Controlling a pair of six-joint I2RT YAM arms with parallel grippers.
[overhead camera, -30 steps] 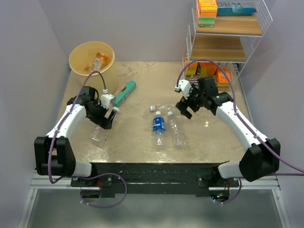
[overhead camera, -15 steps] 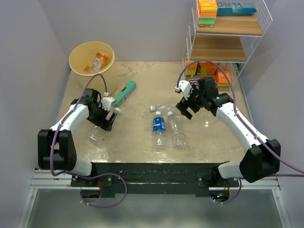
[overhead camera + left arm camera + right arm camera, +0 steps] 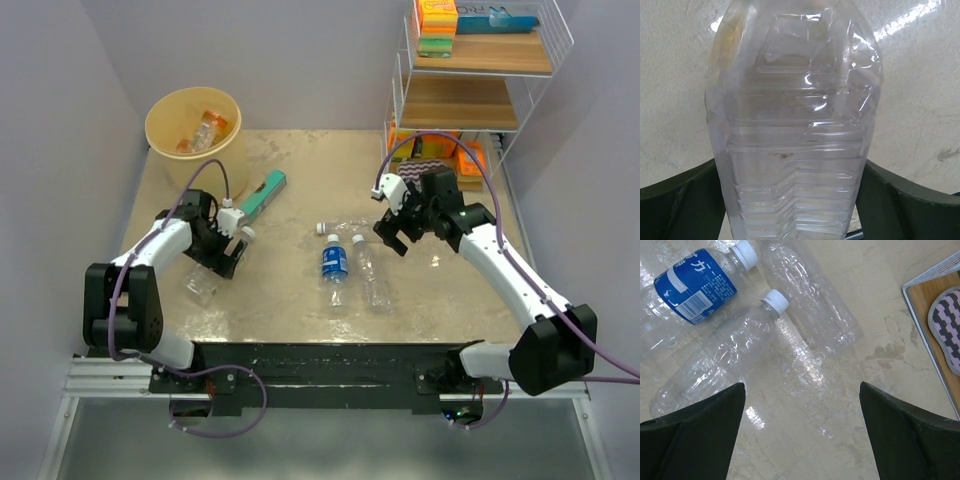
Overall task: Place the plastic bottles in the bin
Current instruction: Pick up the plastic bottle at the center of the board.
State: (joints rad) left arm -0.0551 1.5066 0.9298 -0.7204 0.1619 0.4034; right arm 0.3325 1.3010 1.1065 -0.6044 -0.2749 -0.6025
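Note:
A clear ribbed bottle [image 3: 790, 115] lies on the table and fills the left wrist view; in the top view this bottle [image 3: 199, 287] is at the near left. My left gripper [image 3: 224, 256] [image 3: 790, 172] is open and straddles its middle, a finger close on each side. My right gripper [image 3: 393, 238] [image 3: 802, 390] hangs open over bare table, just right of a blue-labelled bottle [image 3: 334, 262] [image 3: 695, 285] and two clear white-capped bottles [image 3: 371, 275] [image 3: 715, 360]. The bin [image 3: 165, 130] stands at the far left with orange and clear bottles inside.
A flat teal box [image 3: 262, 195] lies between the bin and the middle bottles. A white wire shelf rack [image 3: 480, 80] with orange packs stands at the back right; its lower corner [image 3: 935, 280] shows in the right wrist view. A crushed clear bottle [image 3: 340, 228] lies behind the blue-labelled one.
My left gripper has moved down over the clear bottle. The right gripper has barely moved.

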